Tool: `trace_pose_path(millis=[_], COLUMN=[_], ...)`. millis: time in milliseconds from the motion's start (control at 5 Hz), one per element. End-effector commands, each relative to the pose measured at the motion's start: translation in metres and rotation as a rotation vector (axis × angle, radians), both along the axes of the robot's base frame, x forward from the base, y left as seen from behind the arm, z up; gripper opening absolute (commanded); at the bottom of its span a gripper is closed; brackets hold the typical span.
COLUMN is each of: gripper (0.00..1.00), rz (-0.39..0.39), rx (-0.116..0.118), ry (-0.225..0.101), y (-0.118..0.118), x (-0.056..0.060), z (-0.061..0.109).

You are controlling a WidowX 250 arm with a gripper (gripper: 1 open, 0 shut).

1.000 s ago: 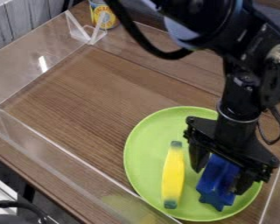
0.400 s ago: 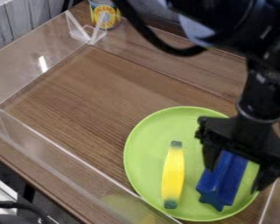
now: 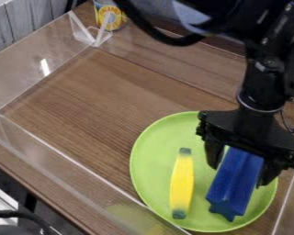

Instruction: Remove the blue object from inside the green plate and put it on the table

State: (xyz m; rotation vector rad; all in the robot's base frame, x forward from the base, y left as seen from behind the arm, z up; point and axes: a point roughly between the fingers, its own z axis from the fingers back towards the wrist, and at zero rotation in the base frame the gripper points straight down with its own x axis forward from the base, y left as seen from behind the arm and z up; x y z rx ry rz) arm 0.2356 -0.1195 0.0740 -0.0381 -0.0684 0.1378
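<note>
The gripper (image 3: 245,154) stands lowered around the grooved blue block (image 3: 235,186), which remains unlifted on the green plate (image 3: 153,165) beneath it; grasping, removal and table placement are outstanding.

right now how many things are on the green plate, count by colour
blue: 1, the block, partly behind the gripper
yellow: 1, the banana-shaped piece
total: 2 on the green plate
</note>
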Motion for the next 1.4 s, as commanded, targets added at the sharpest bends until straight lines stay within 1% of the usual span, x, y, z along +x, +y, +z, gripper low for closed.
trace_pose_path(millis=[0, 200, 600, 1000, 1200], gripper=[1.0, 1.0, 1.0, 1.0, 0.0], rz=[0.025, 0.047, 0.075, 0.092, 0.102], rx=[-0.02, -0.023, -0.031, -0.04, -0.043], ry=[-0.045, -0.046, -0.047, -0.049, -0.048], y=[-0.002, -0.004, -0.024, -0.008, -0.002], x=[0.003, 0.002, 0.003, -0.002, 0.003], z=[-0.001, -0.013, -0.018, -0.03, -0.034])
